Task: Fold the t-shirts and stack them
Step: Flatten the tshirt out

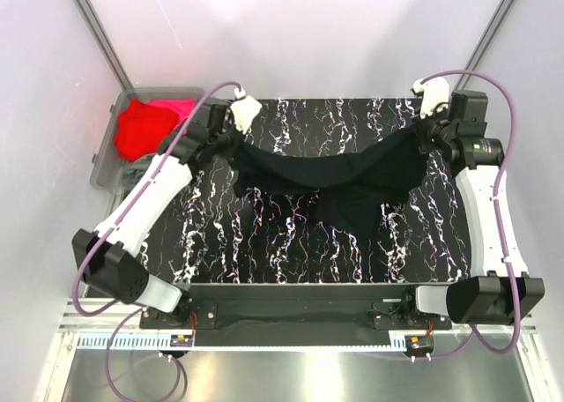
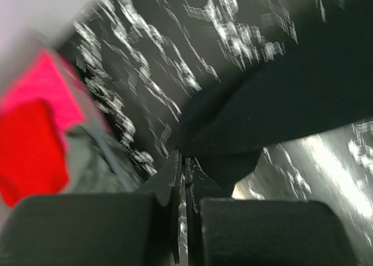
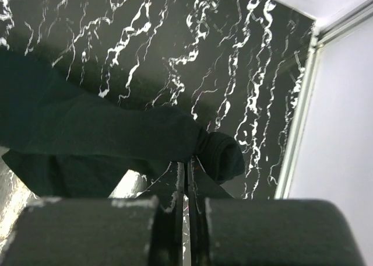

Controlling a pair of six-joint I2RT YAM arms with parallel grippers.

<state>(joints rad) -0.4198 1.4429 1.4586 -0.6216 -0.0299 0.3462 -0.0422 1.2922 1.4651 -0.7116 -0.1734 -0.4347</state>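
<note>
A black t-shirt point(image 1: 339, 177) hangs stretched between my two grippers above the black marbled table point(image 1: 264, 243), sagging in the middle with its lower part touching the table. My left gripper point(image 1: 231, 142) is shut on its left end; in the left wrist view point(image 2: 184, 161) the jaws pinch the black cloth point(image 2: 280, 97). My right gripper point(image 1: 429, 136) is shut on its right end; in the right wrist view point(image 3: 187, 164) the cloth point(image 3: 87, 132) bunches at the jaws. Red point(image 1: 139, 127) and magenta-pink point(image 1: 179, 107) t-shirts lie in a bin at the far left.
The grey bin point(image 1: 106, 160) stands off the table's far left corner; in the left wrist view it holds the red shirt point(image 2: 29, 143), the pink shirt point(image 2: 44, 82) and a grey-green one point(image 2: 93, 164). White walls and a metal frame post point(image 3: 297, 120) enclose the table.
</note>
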